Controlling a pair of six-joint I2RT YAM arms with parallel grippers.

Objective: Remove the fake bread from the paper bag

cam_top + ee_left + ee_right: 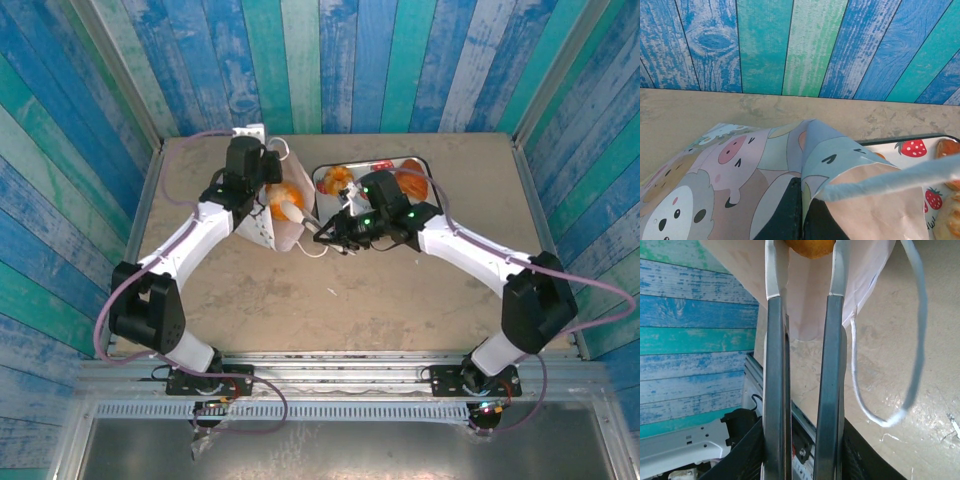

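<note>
The paper bag (268, 228) lies open near the table's back, left of centre; in the left wrist view its outside (730, 175) bears pastel cartoon animals. My left gripper (255, 200) (802, 202) is shut, pinching the bag's rim. An orange piece of fake bread (280, 193) shows in the bag's mouth. My right gripper (322, 239) (807, 265) reaches into that mouth from the right, its white-tipped fingers (774, 270) closed on a golden-orange bread (810, 247) at the frame's top. A white cord handle (917, 340) loops down onto the table.
A strawberry-print tray (375, 165) (910, 150) sits just right of the bag, holding several orange pastries (335, 180). Blue-green plank walls enclose the table's back and sides. Bare tabletop (330, 300) stretches toward the arm bases.
</note>
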